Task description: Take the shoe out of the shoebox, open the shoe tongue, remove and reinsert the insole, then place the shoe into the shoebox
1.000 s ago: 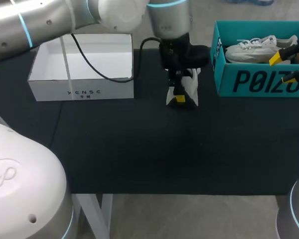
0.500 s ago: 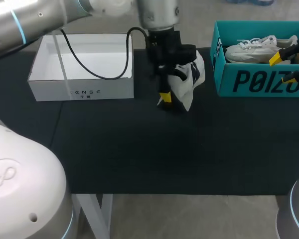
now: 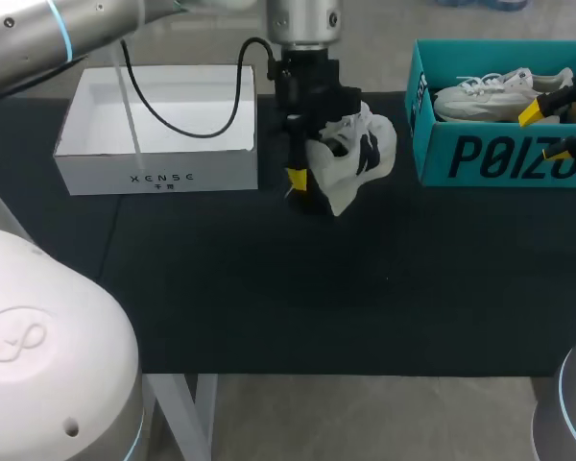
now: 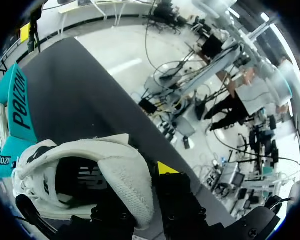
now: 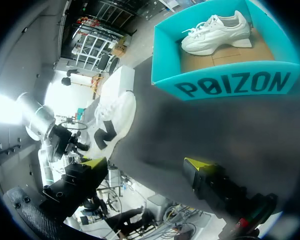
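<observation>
Table (image 3: 269, 307): dark top, bare at the near edge.
Left gripper (image 3: 310, 187): mid-table, fingers pointing down and pinched on the shoe's collar; one yellow tip shows at its 9 o'clock side.
Shoe (image 3: 355, 154): white with dark marks, tilted, hanging from that pinch; cannot tell if the sole touches the table.
White box (image 3: 154, 125): open, near the shoe at 9 o'clock.
Shoebox (image 3: 480, 154): teal, apart from the shoe at 3 o'clock; second shoe (image 3: 499, 91) lies inside.
Right gripper (image 3: 549, 132): at the shoebox's 3 o'clock end, fingers spread wide, holding nothing.
</observation>
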